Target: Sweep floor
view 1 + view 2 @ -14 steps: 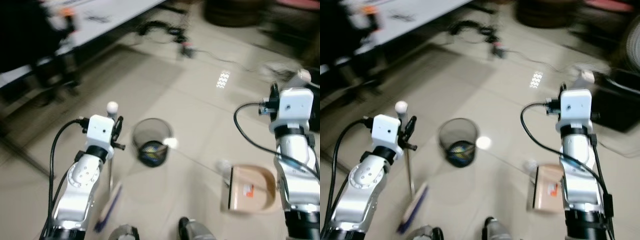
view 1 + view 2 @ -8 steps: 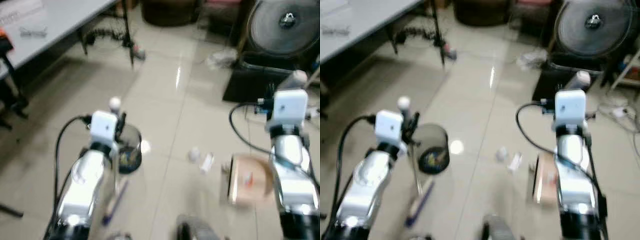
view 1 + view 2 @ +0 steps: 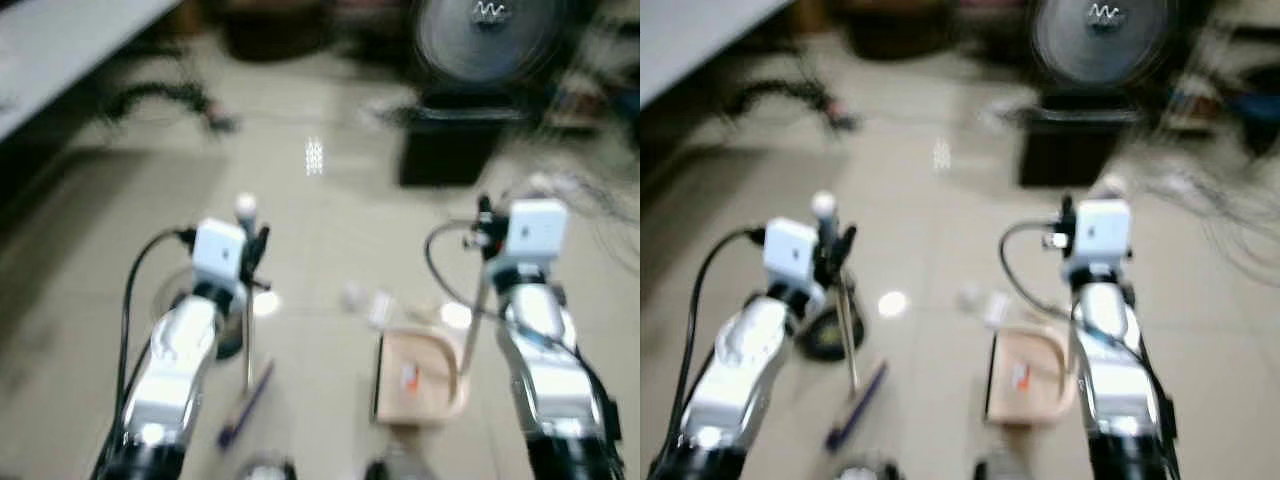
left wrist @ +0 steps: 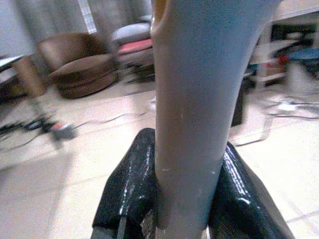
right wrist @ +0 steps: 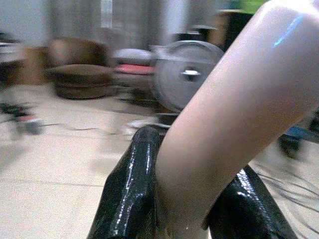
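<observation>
Two pincers, both clamped tight. Left pincer [image 4: 182, 199] closed on the grey broom handle [image 4: 199, 99], black fingers [image 4: 129, 189] pressed against either side of the shaft, no gap showing. Broom [image 3: 247, 390] upright in front of the left arm, white knob at the top, blue brush head down on the tiled floor [image 3: 330, 220]. Right pincer [image 5: 184, 199] closed likewise on the pale, curved dustpan handle [image 5: 234, 104], fingers [image 5: 132, 184] hugging it on both sides. Peach dustpan [image 3: 420, 375] flat on the floor between the two arms, just beside the right one. Some small pale litter [image 3: 368, 302] on the tiles just beyond the pan. Dark wire bin [image 3: 825, 335] partly hidden behind the left arm. Big round fan [image 3: 487, 35] behind a dark box farther off. All blurred.
</observation>
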Robot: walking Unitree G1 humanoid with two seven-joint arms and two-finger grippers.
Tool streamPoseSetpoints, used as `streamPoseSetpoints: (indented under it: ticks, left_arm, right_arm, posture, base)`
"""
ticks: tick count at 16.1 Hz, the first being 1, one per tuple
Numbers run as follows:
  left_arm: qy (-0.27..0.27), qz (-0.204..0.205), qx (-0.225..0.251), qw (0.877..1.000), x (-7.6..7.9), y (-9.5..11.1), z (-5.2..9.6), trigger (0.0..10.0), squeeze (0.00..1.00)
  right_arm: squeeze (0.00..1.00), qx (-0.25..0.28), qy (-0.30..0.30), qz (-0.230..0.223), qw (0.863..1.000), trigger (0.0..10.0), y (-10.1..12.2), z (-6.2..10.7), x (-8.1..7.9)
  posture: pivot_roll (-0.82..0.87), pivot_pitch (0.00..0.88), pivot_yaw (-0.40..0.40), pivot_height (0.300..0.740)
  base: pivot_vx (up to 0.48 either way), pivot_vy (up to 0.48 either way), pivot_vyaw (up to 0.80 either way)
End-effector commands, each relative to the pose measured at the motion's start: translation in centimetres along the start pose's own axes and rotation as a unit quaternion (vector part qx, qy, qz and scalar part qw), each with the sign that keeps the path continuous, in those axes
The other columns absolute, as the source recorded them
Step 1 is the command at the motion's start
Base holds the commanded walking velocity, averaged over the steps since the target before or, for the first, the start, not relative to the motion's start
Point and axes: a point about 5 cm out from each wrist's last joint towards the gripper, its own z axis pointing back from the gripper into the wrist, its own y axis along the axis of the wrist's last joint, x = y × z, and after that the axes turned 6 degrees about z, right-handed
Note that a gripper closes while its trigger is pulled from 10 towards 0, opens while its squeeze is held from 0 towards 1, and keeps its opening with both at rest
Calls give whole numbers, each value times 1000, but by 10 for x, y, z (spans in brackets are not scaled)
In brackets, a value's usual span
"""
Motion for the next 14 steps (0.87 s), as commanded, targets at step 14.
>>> streamPoseSetpoints:
  ticks: [14]
  left_arm:
    - [40,-34,46,998,-13,17,-15,10000,0]
  right_arm:
    - [0,0,-48,-29,998,10000,11,-3,13]
  posture:
    - [-68,85,54,740]
  base:
    - [283,0,-452]
